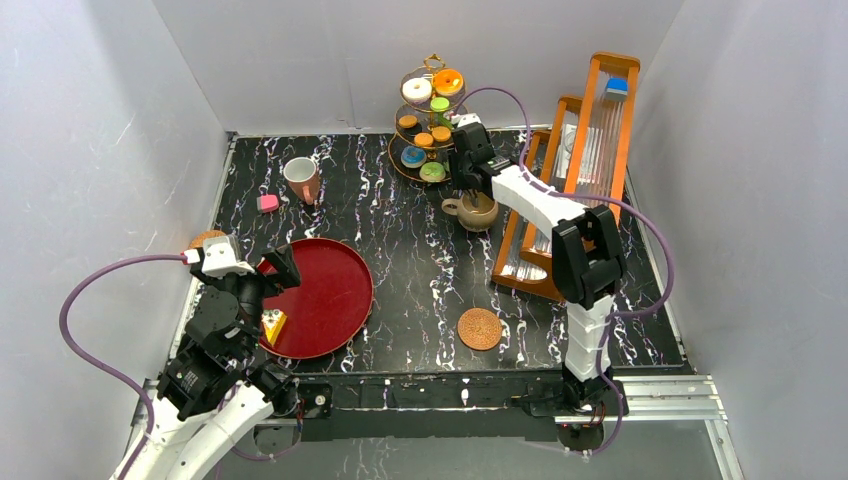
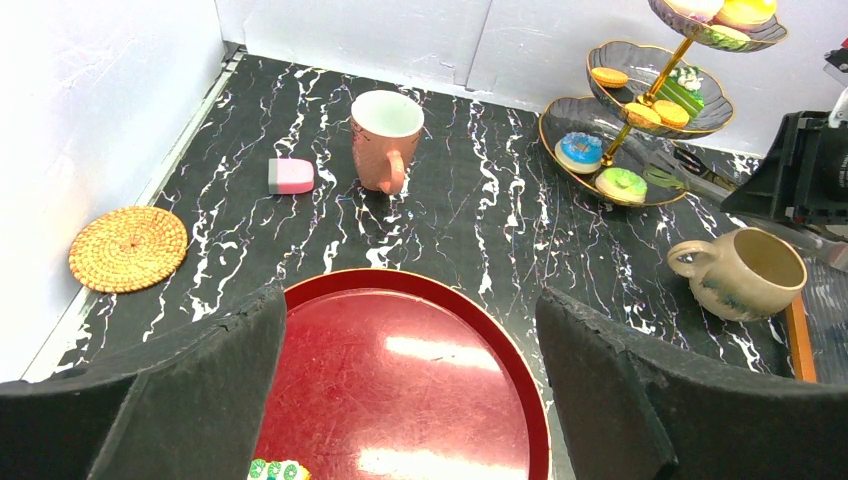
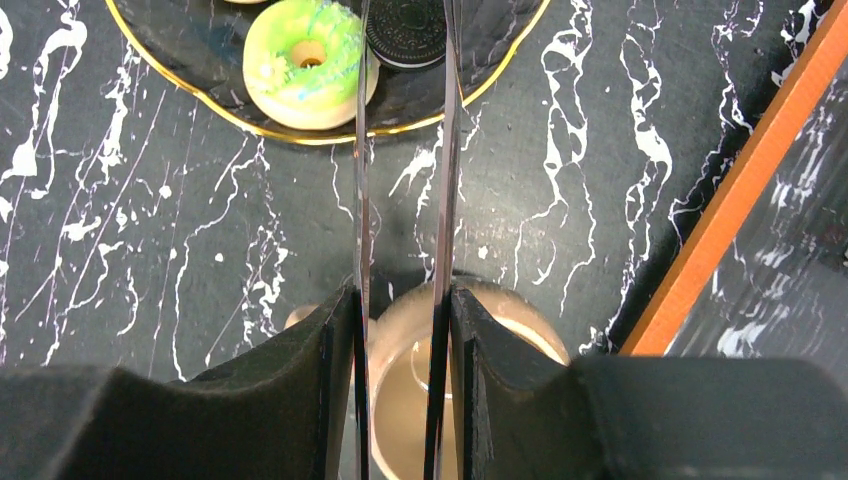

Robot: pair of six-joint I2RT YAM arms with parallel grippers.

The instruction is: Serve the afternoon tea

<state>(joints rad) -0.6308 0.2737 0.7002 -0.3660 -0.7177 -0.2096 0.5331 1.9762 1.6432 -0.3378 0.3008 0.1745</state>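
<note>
right claw (image 3: 400, 300): clamped on the silver tongs (image 3: 362, 150), both thin blades pinched between its pads.
tongs: the blades reach over the lowest plate of the stand (image 3: 190, 40), beside the green donut (image 3: 305, 62) and across the dark cookie (image 3: 405, 35) (the tips run out of view, so i cannot tell if they grip anything).
beige mug (image 3: 400, 385): upright, right beneath the claw.
step in hand: likely lifting a pastry. straddle one piece, squeeze gently, and raise it before drawing back.
edges: the plate's gold rim lies ahead, with higher plates above. the orange rack (image 3: 730, 190) is close on the right.
open room: bare table (image 1: 420, 270) towards the red tray (image 2: 400, 400).
left claw (image 2: 405, 310): wide apart, empty, over the tray by a cake slice (image 1: 273, 325).
</note>
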